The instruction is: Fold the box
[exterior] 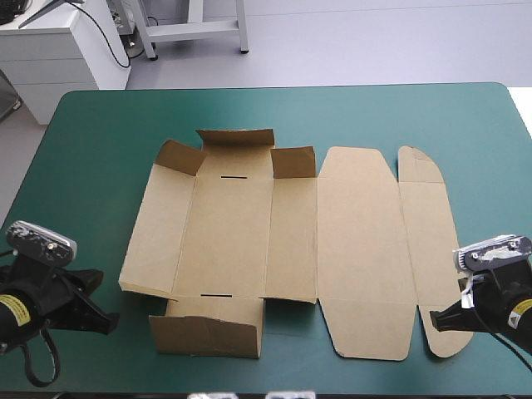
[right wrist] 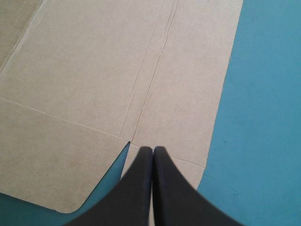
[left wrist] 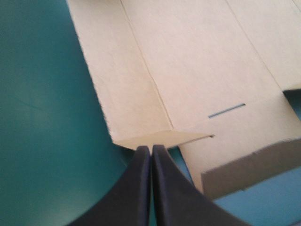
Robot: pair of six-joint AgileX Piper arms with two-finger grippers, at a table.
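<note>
Box (exterior: 249, 241) first: where do we have it?

Spread over the middle of the teal-green cover (exterior: 83, 166), brown board, mostly flat. On its left half the far flap (exterior: 235, 140) and the near flap (exterior: 208, 328) stand partly raised. The left wall (exterior: 154, 229) lies almost flat, and the lid panel (exterior: 366, 249) on the right is flat.

And our grippers?

Both empty. The left gripper (left wrist: 151, 148) has its black fingers pressed together in one arch, just beside the box's near left corner. The right gripper (right wrist: 153, 149) is pressed together the same way at the near right corner, over the narrow end flap (exterior: 424, 233). We cannot tell whether it touches the board.

So which step are we on?

We judge it an early one: no wall is tucked yet, and we are placed at the two near corners.

What does the next move call for?

Probably getting the left fingertips under the left wall's edge and tipping it upright, while we steady the sheet so it doesn't slide.
</note>
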